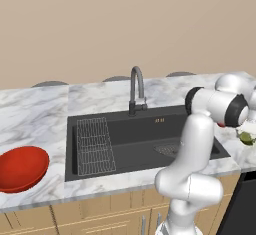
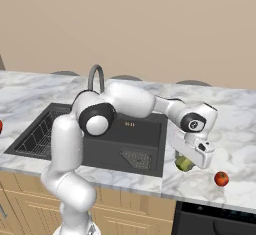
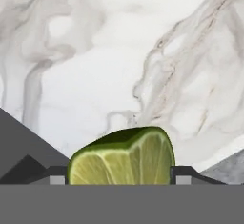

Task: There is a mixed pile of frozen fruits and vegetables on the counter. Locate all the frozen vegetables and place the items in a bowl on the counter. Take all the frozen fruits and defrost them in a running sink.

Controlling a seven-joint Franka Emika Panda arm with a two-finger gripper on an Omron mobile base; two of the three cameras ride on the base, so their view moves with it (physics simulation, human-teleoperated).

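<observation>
The green wedge [image 3: 124, 156] is a yellow-green cut piece sitting between my two finger tips, which press on its sides. My gripper [image 2: 186, 162] is shut on that wedge [image 2: 184, 165] low over the white marble counter [image 2: 235, 129], just right of the sink [image 2: 130, 144]. From the left base view the wedge [image 1: 246, 138] peeks out past my forearm. A small red ball [image 2: 221, 179] lies on the counter a short way right of the gripper. The red bowl [image 1: 22, 168] stands just left of the sink [image 1: 145, 139].
A grey gooseneck tap [image 1: 136, 89] rises behind the basin, and a wire grid rack [image 1: 95, 146] lies in its left half. The counter's front edge runs close below the gripper. A dark appliance front [image 2: 215, 221] sits under the counter at the right.
</observation>
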